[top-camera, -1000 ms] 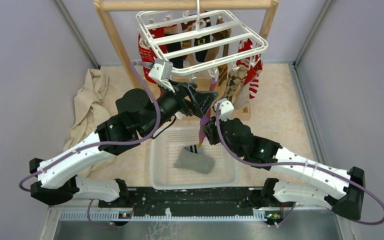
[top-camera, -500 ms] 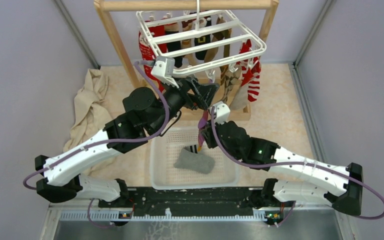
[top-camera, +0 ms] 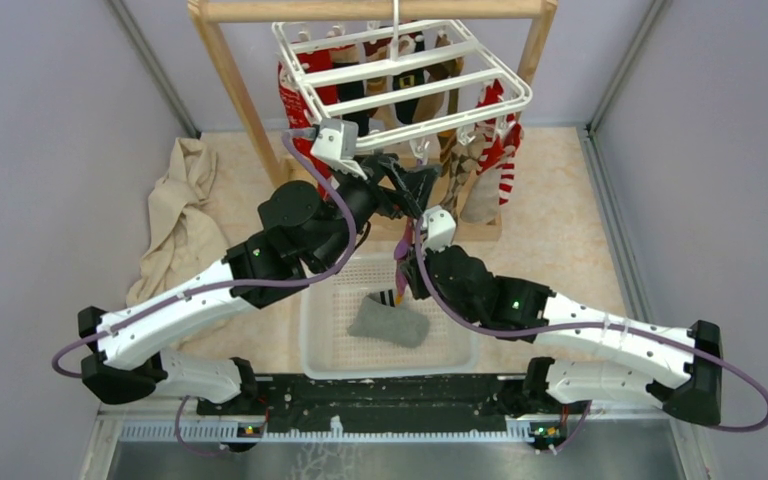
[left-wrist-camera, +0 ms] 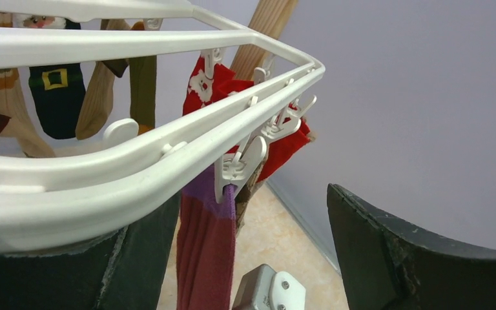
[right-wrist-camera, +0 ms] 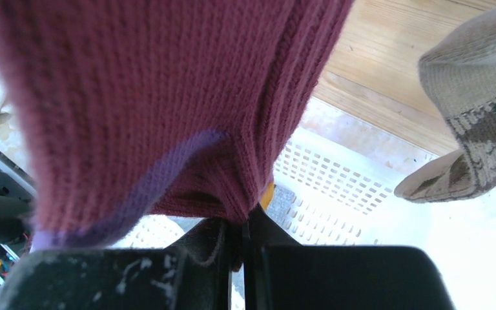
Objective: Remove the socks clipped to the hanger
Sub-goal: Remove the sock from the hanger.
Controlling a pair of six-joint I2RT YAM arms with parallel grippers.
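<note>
Right gripper (right-wrist-camera: 242, 234) pinched on the knitted magenta sock (right-wrist-camera: 168, 97) at 6 o'clock on the white slatted plastic hanger (left-wrist-camera: 135, 154), left gripper (left-wrist-camera: 248, 229) wide open, empty. Tugging against its small white clip (left-wrist-camera: 236, 168) could tip the hanger

Top overhead; 2 wrist views close, apparently sharing sock (left-wrist-camera: 206, 252).

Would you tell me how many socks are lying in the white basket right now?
1: a grey sock lies near the middle of the basket. The right hand, gripping a hanging magenta sock, overhangs the far edge and may hide another.
</note>
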